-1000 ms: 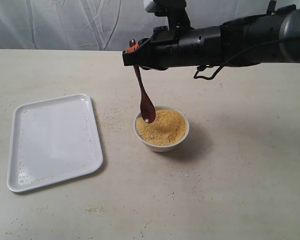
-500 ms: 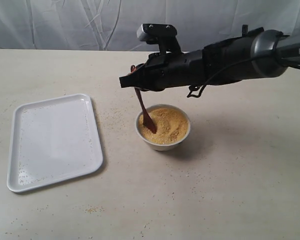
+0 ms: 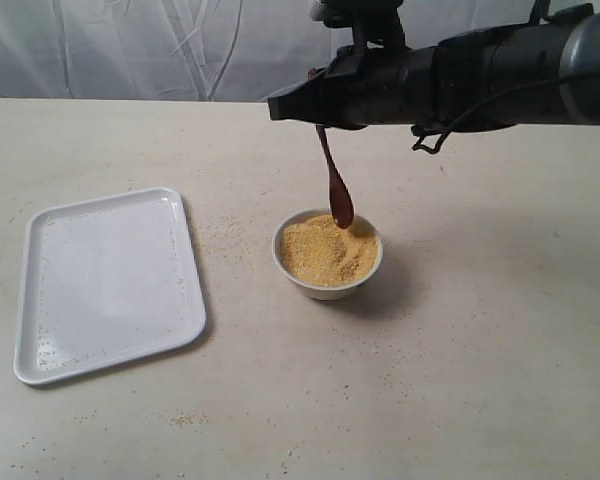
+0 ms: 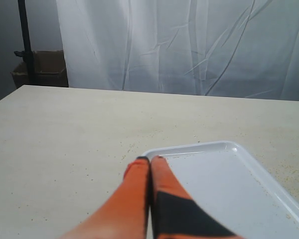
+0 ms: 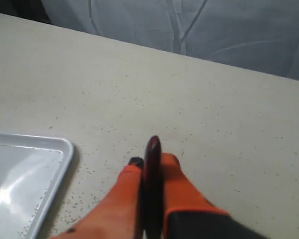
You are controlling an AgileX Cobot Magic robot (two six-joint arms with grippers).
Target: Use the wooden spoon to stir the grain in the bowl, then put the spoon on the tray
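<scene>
The white bowl (image 3: 327, 281) stands mid-table, filled with yellow-orange grain (image 3: 322, 254). My right gripper (image 3: 316, 120) reaches in from the right above the bowl and is shut on the handle of the wooden spoon (image 3: 332, 178). The spoon hangs down, its oval head low over the grain near the bowl's far rim; whether it touches is unclear. In the right wrist view the spoon (image 5: 152, 149) is pinched edge-on in the right gripper (image 5: 153, 160). The white tray (image 3: 105, 300) lies left of the bowl. My left gripper (image 4: 150, 159) is shut on nothing, held high over the table.
Spilled grains speckle the table between tray and bowl and lie along the tray's edges (image 5: 65, 145). A white curtain (image 3: 130, 50) hangs behind the table's far edge. The left arm does not show in the exterior view.
The spoon dipped into the grain on the bowl's left side, then rose and shifted right. The right arm lifted and moved right with it. The left gripper's motion cannot be judged.
</scene>
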